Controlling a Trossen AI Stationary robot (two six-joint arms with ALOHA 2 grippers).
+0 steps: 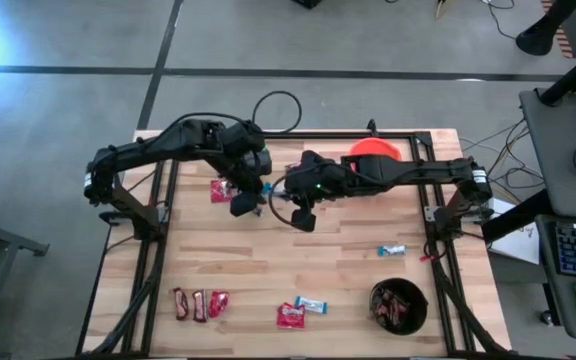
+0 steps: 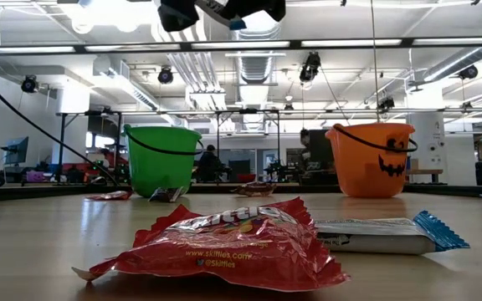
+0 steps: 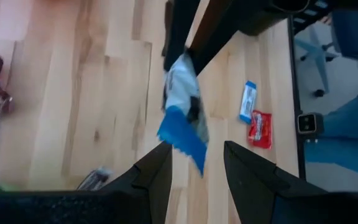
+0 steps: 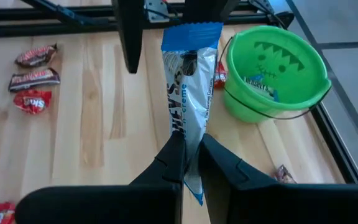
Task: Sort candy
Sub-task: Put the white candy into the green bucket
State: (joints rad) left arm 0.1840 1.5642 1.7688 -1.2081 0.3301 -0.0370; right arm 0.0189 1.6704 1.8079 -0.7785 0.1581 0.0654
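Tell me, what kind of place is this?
Probably a robotics lab or open workshop. Two dark arms are mounted on a wooden table strewn with candy, the floor beside it carries loose cables, and exposed ceiling ducts run above rows of desks behind.

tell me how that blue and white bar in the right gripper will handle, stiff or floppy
Likely fairly stiff: the blue-and-white bar stands straight out from the right gripper, pinched at one end only. Probably light. Its glossy wrapper may slip, and the crimped end looks floppy.
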